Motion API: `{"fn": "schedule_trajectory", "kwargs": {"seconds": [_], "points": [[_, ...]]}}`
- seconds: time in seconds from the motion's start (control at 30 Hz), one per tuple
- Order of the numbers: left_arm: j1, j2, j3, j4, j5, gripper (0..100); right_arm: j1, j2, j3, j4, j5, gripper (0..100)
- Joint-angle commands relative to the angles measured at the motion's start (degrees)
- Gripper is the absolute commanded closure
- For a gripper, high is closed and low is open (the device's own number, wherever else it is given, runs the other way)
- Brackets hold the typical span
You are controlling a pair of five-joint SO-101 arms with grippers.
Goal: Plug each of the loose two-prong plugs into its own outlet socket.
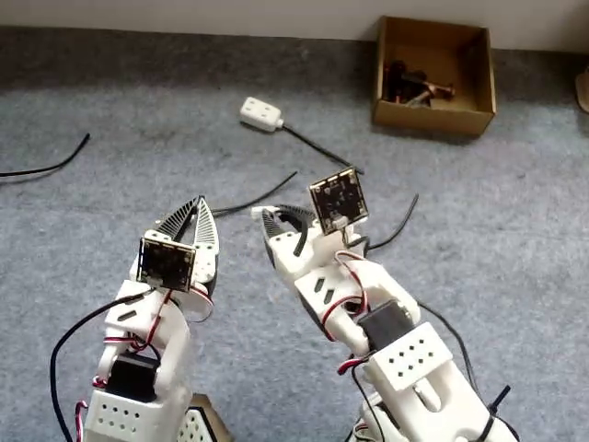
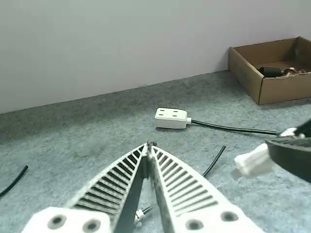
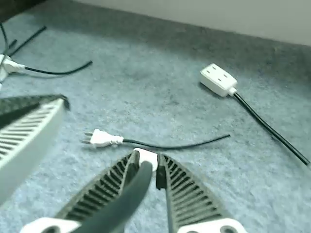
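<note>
I work over a grey carpet (image 1: 479,239) that runs to a pale wall at the far side. My two white arms come in from the near edge, side by side.

A cardboard box (image 1: 428,118) sits far right, open at the top. It holds dark objects I cannot make out.

My left gripper (image 1: 201,203) is well above the carpet with its ribbed fingers pressed together at the tips, and nothing is held between them. My right gripper (image 3: 146,160) is just to its right and is clamped on a white plug (image 2: 250,163). Its prongs are hidden by the fingers, and I cannot tell which cord belongs to it.

The outlet socket (image 1: 260,113), a small white block, lies on the carpet beyond both grippers, well apart from them. Its black cord (image 1: 317,147) trails off to the right.

A second plug (image 3: 102,139) lies flat on the carpet near my fingertips, with its two prongs bare and a short black lead (image 3: 180,144) running from it. In the high view my left gripper covers the plug.

A third plug (image 3: 8,67) shows on the carpet farther off, partly cut off by the picture's edge.
</note>
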State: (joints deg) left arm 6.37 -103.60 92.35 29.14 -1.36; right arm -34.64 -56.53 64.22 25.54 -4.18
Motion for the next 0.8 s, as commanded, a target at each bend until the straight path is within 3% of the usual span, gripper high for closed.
{"fn": "schedule_trajectory", "kwargs": {"seconds": [0.0, 0.37, 0.77], "points": [[-2.15, -0.75, -1.71, -1.14, 0.53, 99, 4.09, -0.40, -3.65, 4.09, 0.97, 99.0], [-5.14, -0.75, -1.63, -1.14, 0.53, 99, 14.46, 0.04, -12.00, 20.53, 8.18, 99.2], [-5.23, -0.75, -1.63, -1.05, 0.53, 99, 18.95, 0.22, -13.49, 24.66, 5.54, 99.3]]}}
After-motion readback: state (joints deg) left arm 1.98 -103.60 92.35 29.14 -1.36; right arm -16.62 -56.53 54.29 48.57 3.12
